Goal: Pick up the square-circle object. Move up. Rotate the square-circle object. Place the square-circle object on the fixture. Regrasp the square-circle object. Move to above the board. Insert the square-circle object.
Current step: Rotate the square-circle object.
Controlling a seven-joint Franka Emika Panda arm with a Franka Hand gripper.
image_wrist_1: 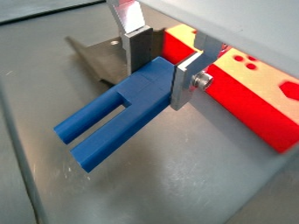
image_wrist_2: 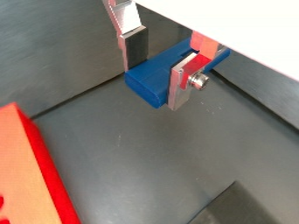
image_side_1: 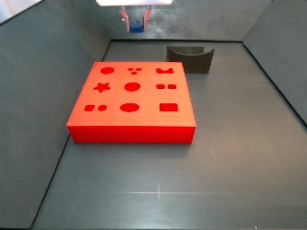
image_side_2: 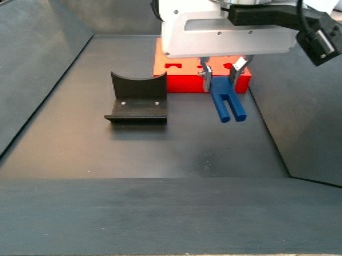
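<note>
Claw: raised off the floor at the far end of the enclosure, beyond the board; its silver finger plates are closed partway onto the blocky end of the square-circle object, one plate on each flat side, in both wrist views.
Square-circle object: blue plastic peg, held clear of the floor; its free end splits into two prongs that slope down and away from the fingers. In a side view it hangs below the wrist housing, prongs toward the camera.
Fixture: dark notched holder on a base plate, standing on the grey floor well apart from the peg, empty. Also seen beside the board's far corner.
Board: large red block with star, circle, square and rectangle cut-outs, all empty; it lies just beside and below the held peg in a wrist view.
Stage, judged: pick-up done and peg lifted; rotation and placing on the fixture not yet done.
Risk, grip: the hold sits on one end only, with most of the peg overhanging; a rotation could let it pivot or slip between the pads.
Risk, clearance: the prongs point away from the board, well above the floor; a turn made at less height could strike the board or floor.
Risk, placement: a peg shifted in the fingers would likely meet the fixture notch askew and tip out on release.
</note>
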